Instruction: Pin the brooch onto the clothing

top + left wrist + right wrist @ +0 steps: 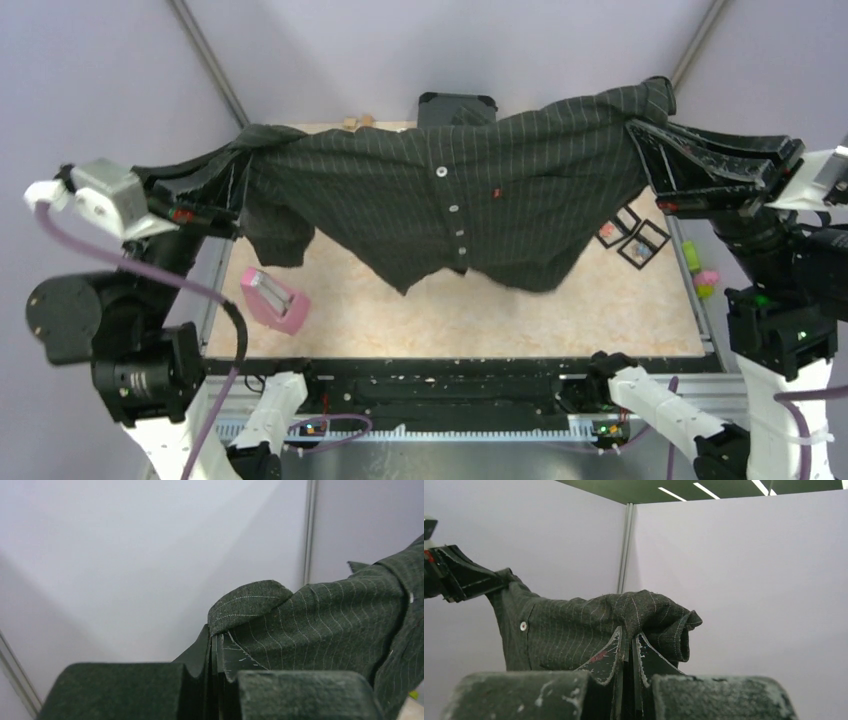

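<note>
Obs: the shirt [450, 190] hangs in the air, spread between the two arms above the table [470, 320], with the button placket [455, 210] and small red tag [497, 191] facing the top camera. On the left gripper [216, 641] the jaws are clamped tight on a bunched fold at one upper corner of the cloth. On the right gripper [628, 641] the jaws are clamped tight on a rolled fold at the other upper corner. The cloth sags in the middle and the hem droops toward the table; I cannot tell if it touches. The brooch is not identified. Candidates are a pink case [272, 298] on the table below the left side and two small black trays [632, 238] under the right side, their contents too small to read. Judgement: the step in hand is spreading the shirt for a flat lay-down; pinning is not begun. To do it well, lower both wrists at the same rate and hold the span taut enough that the front lands smooth and face up. Let the hem touch first, then draw the collar end away so no fold is trapped. Risk: the cloth drapes over the pink case or the trays and hides them, so land the shirt between them if room allows.
</note>
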